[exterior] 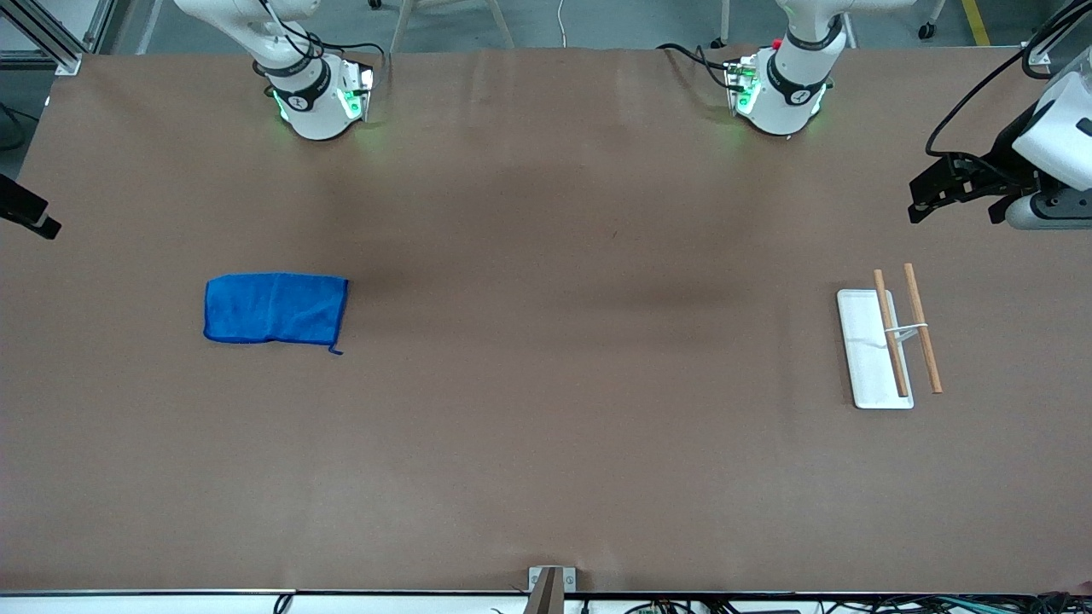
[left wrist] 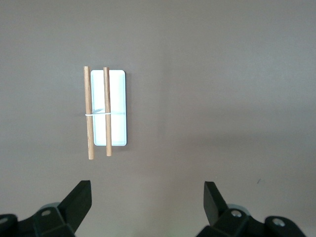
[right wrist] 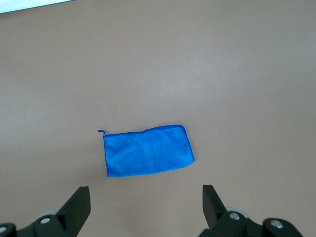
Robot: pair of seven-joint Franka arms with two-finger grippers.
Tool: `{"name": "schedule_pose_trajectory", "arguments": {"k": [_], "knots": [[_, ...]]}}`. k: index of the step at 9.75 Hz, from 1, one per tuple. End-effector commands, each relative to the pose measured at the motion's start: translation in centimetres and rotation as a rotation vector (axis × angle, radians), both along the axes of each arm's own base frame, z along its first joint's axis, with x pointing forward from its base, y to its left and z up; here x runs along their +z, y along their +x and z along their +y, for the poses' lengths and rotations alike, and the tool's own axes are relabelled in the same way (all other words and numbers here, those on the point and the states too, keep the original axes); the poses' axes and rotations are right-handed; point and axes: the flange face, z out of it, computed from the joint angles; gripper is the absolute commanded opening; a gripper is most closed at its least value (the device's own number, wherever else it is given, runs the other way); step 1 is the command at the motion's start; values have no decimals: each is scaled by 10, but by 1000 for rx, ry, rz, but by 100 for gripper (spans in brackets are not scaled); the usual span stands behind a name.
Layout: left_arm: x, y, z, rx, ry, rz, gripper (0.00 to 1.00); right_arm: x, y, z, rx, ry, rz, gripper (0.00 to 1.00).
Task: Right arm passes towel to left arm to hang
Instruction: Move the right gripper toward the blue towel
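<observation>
Towel (exterior: 275, 308) lying flat toward the right arm's end of the table, not yet gripped.
Right gripper (right wrist: 143, 210) is hovering above it, fingers wide; pinching one short edge should leave cloth hanging for the wide-open left gripper (left wrist: 146, 210), which is waiting above the rack (exterior: 872, 348).

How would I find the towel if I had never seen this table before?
Start at the big brown table and go to the right arm's end of it. The towel lies flat there by itself, well away from the white tray with two wooden sticks at the left arm's end. It is the only bright blue thing, a small rectangle with a loose thread at one corner.
</observation>
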Motion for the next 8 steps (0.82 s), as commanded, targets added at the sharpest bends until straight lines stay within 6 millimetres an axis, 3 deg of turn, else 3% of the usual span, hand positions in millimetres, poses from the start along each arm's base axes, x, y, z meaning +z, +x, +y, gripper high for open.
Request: {"name": "schedule_pose_trajectory", "arguments": {"k": [1,8], "knots": [[-13,4,4,6,10,39,100,3,-7,2,-8,10,-7,100],[-18,6,3,-9,7,47,100,3,-7,2,-8,8,-10,100]]}}
